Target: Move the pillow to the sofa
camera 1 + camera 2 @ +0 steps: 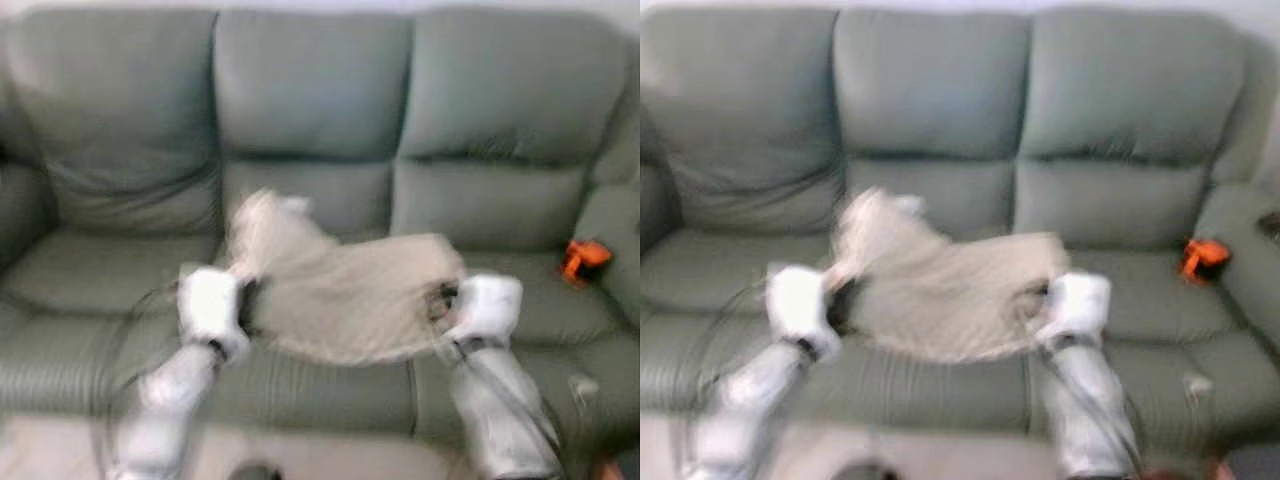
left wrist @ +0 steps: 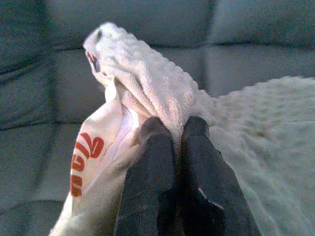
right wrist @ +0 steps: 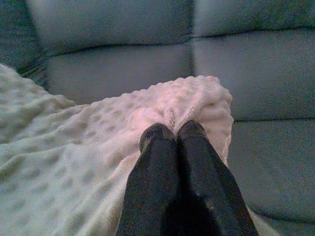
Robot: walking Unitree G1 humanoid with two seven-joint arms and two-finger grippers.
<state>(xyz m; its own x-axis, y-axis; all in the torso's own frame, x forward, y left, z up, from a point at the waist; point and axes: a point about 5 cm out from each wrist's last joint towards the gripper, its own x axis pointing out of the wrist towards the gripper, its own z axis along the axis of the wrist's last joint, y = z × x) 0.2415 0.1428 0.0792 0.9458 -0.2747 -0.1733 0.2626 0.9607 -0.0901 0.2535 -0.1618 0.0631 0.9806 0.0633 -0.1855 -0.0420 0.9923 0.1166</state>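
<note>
The left tool (image 1: pixel 243 298) pinches the left edge of the pillow (image 1: pixel 350 295), where a white label with red print hangs. The beige pillow is held between both tools, above the middle seat of the green sofa (image 1: pixel 310 90). The right tool (image 1: pixel 443 300) pinches its right corner. Far right on the seat lies an orange thing (image 1: pixel 584 258).

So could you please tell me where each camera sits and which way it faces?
Left eye, right eye: on the head, looking forward and down at the sofa; both arms show, holding the pillow.
Left wrist: along the left gripper, pinching the pillow's edge.
Right wrist: along the right gripper, shut on the pillow.
Shared: pillow, sofa.
</note>
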